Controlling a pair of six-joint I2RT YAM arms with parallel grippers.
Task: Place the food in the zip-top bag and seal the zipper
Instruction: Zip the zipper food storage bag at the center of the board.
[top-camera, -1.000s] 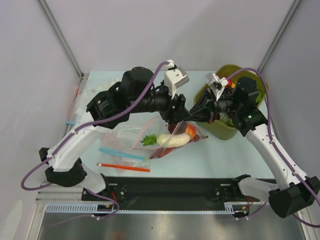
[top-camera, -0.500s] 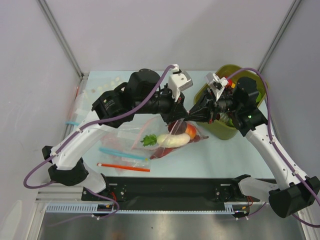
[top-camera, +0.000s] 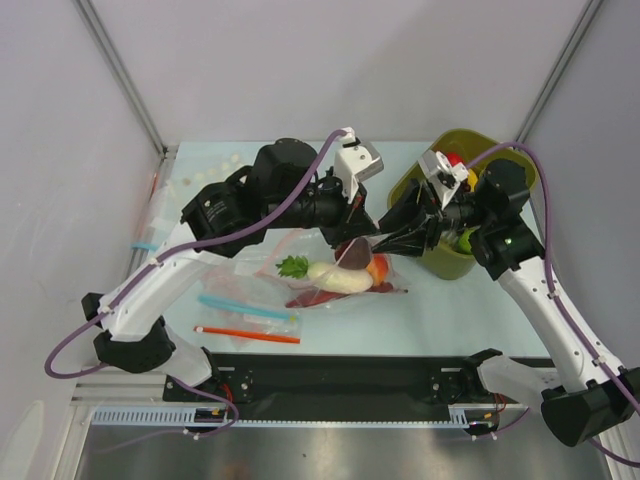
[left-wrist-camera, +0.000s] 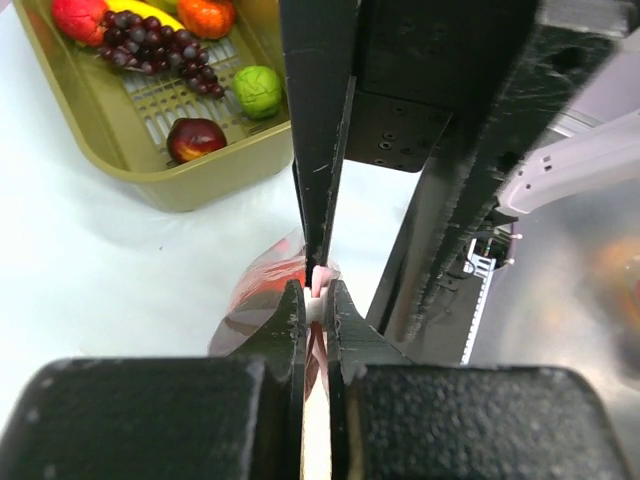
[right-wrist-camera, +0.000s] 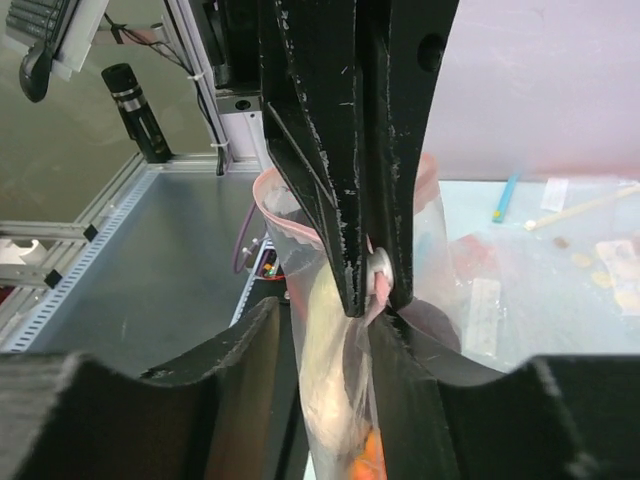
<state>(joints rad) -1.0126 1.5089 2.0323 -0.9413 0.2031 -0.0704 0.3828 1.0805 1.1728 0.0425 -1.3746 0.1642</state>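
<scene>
While left jaws pinch zipper (left-wrist-camera: 320, 279), bag (top-camera: 350, 264) below

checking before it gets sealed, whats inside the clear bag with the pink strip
In the bag: a white radish, an orange-red fruit beside it, a dark round food behind them, and a dark red shape, likely the lobster, mostly covered.

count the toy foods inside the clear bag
4: the white radish lying across the middle, the orange-red fruit at the end away from its leaves, a dark round food behind the radish, the red lobster along its near side. Others may be hidden.
</scene>
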